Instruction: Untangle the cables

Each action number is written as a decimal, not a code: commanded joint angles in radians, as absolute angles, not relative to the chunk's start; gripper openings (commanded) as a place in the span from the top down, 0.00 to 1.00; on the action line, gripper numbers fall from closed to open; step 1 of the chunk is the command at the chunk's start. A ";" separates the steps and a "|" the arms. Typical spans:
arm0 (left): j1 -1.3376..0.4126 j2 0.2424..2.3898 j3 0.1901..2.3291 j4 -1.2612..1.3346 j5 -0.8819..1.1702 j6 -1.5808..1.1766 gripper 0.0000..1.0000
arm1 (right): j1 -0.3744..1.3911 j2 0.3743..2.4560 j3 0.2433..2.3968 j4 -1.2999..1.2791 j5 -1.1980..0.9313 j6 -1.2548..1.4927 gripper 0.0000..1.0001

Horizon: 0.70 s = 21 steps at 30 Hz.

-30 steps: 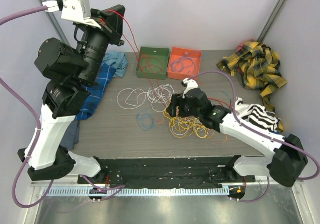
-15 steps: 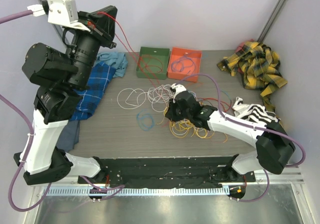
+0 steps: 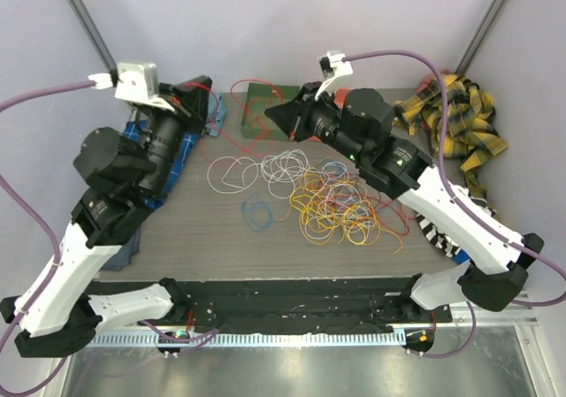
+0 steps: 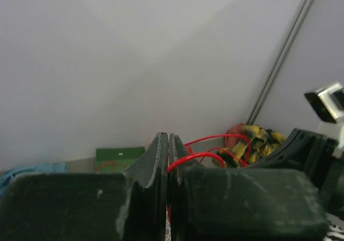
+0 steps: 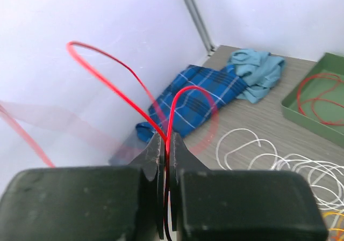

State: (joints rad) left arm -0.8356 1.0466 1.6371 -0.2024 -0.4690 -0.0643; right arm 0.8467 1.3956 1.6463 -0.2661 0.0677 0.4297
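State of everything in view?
left end effector: shut on thin red cable.
right end effector: shut on thin red cable too.
thin red cable: lifted, pinched by both.
yellow and orange cables: tangled heap on table.
white cables: loose coils on table.
blue cable: small loop on table.
green rectangular tray: holds red loop.

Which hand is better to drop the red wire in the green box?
Probably the right hand. Both hands pinch the red wire, but the right one hangs by the green box; the left hand is farther away.
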 commanded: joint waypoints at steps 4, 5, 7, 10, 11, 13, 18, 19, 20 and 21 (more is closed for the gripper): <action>-0.833 1.005 1.445 -0.109 -0.531 -0.140 1.00 | 0.873 1.388 1.459 -0.301 0.043 0.485 0.99; -0.833 1.014 1.450 -0.100 -0.541 -0.129 1.00 | 0.874 1.379 1.413 -0.292 0.040 0.489 0.99; -0.833 1.043 1.485 -0.084 -0.557 -0.092 1.00 | 0.879 1.356 1.372 -0.279 0.035 0.500 0.99; -0.833 1.121 1.547 -0.081 -0.546 -0.066 1.00 | 0.877 1.330 1.307 -0.262 0.040 0.512 0.99; -0.831 1.164 1.564 -0.089 -0.522 -0.067 1.00 | 0.879 1.327 1.296 -0.264 0.041 0.511 0.99; -0.833 1.201 1.594 -0.130 -0.494 -0.092 1.00 | 0.879 1.324 1.299 -0.276 0.046 0.496 0.99; -0.833 1.201 1.468 -0.144 -0.515 -0.132 1.00 | 0.877 1.310 1.322 -0.298 0.035 0.474 0.99; -0.831 1.190 1.388 -0.131 -0.521 -0.144 1.00 | 0.879 1.302 1.309 -0.301 0.034 0.471 0.99; -0.833 1.181 1.349 -0.129 -0.529 -0.150 1.00 | 0.877 1.302 1.301 -0.301 0.032 0.471 0.99; -0.833 1.167 1.313 -0.130 -0.563 -0.158 1.00 | 0.879 1.301 1.290 -0.301 0.026 0.472 0.99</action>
